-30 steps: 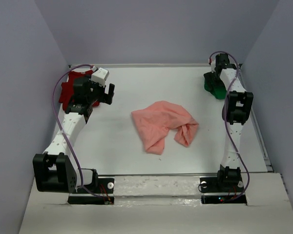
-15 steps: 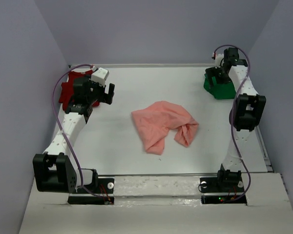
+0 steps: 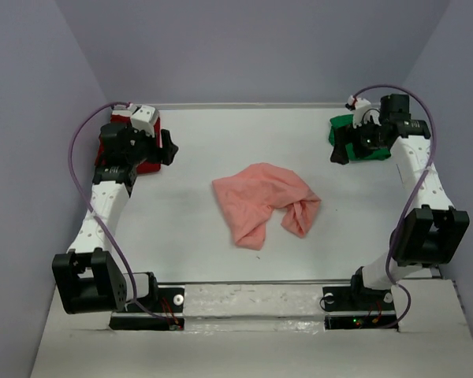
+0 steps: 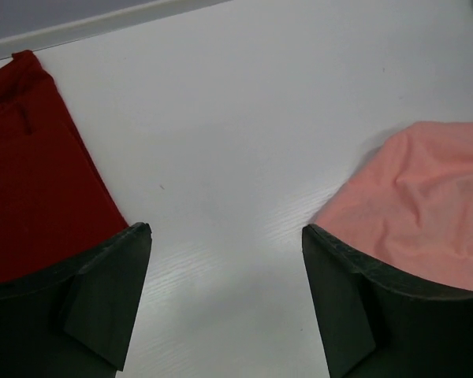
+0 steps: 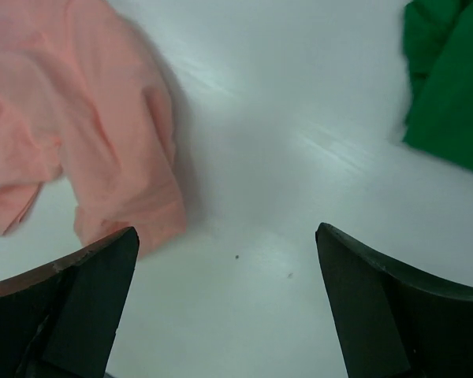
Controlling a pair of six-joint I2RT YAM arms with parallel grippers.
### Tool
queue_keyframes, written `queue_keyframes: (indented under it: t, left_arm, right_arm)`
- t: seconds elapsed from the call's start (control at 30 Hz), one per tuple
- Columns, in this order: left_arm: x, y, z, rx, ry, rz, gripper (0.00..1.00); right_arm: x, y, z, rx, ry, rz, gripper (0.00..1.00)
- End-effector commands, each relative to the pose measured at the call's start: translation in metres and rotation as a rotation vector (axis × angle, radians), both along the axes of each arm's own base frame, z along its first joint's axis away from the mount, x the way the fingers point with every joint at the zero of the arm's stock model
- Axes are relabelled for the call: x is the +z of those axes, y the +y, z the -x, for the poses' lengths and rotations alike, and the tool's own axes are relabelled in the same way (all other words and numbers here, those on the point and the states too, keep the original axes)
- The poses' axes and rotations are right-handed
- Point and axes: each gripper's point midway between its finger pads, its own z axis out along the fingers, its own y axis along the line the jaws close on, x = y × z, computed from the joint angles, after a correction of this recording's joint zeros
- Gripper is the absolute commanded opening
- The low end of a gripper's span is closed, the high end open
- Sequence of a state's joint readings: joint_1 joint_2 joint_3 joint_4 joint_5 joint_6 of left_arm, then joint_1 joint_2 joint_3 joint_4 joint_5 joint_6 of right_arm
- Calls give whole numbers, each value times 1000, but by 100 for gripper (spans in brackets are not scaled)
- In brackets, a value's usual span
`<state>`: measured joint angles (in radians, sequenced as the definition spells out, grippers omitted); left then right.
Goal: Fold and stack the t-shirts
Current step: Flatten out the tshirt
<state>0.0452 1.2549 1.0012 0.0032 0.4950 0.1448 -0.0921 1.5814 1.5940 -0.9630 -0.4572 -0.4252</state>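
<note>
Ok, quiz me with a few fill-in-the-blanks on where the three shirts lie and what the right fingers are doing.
The salmon-pink shirt lies crumpled in the ____ of the table.
The far-left shirt is dark ____.
The green shirt lies in the far ____ corner.
The right fingers stand ____, with nothing between them.
Missing words: middle; red; right; open.

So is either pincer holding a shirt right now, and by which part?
Nothing is held. The left pincer and right pincer both stand open over bare table, with no cloth between them.
</note>
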Motion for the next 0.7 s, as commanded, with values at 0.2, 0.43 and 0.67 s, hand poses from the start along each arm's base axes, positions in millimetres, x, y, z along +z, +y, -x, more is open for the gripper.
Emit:
queue_keyframes:
  t: [0.2,0.43,0.67]
  left_arm:
    - [-42,-50,41,-270,189,-48,99]
    - [-53,-51,50,-291,221,-78,99]
    - [-48,-50,54,-291,207,-87,99]
  right_arm:
    - [-74,42,107,212,346,-202,97]
    - [-107,48,101,235,443,-265,95]
    - [-127,63,87,273,539,-357,94]
